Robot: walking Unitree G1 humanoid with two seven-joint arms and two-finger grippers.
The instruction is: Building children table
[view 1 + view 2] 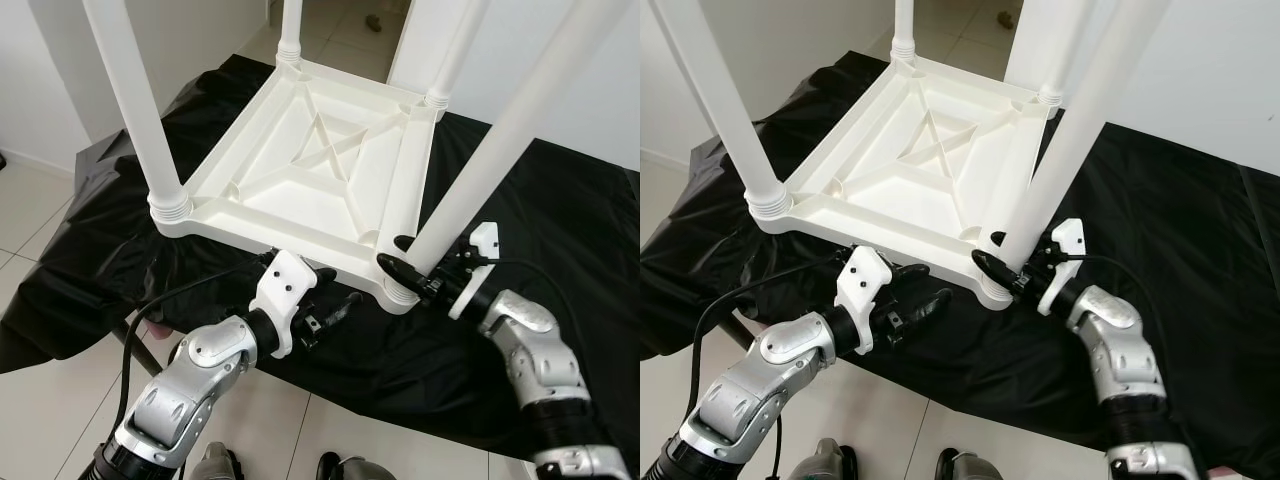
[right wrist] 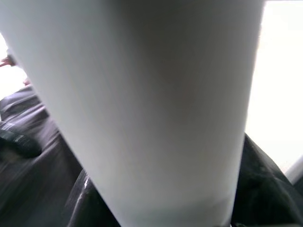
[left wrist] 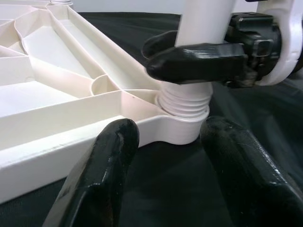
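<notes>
A white plastic children's table [image 1: 320, 170] lies upside down on a black sheet [image 1: 560, 230], its four legs pointing up. My right gripper [image 1: 398, 255] is shut on the near-right leg [image 1: 500, 140], just above its ribbed socket [image 3: 184, 101] at the table's front corner. That leg [image 2: 151, 104] stands very close in the right wrist view. My left gripper [image 1: 335, 292] stands open just in front of the table's near edge, left of that corner. Its two fingers [image 3: 102, 175] are spread on the black sheet with nothing between them, pointing at the corner socket.
The near-left leg [image 1: 135, 100] rises at the left, and two more legs stand at the far corners. A black cable [image 1: 140, 320] loops off my left arm. Tiled floor [image 1: 30, 210] lies left of the sheet, with white walls behind and a doorway beyond.
</notes>
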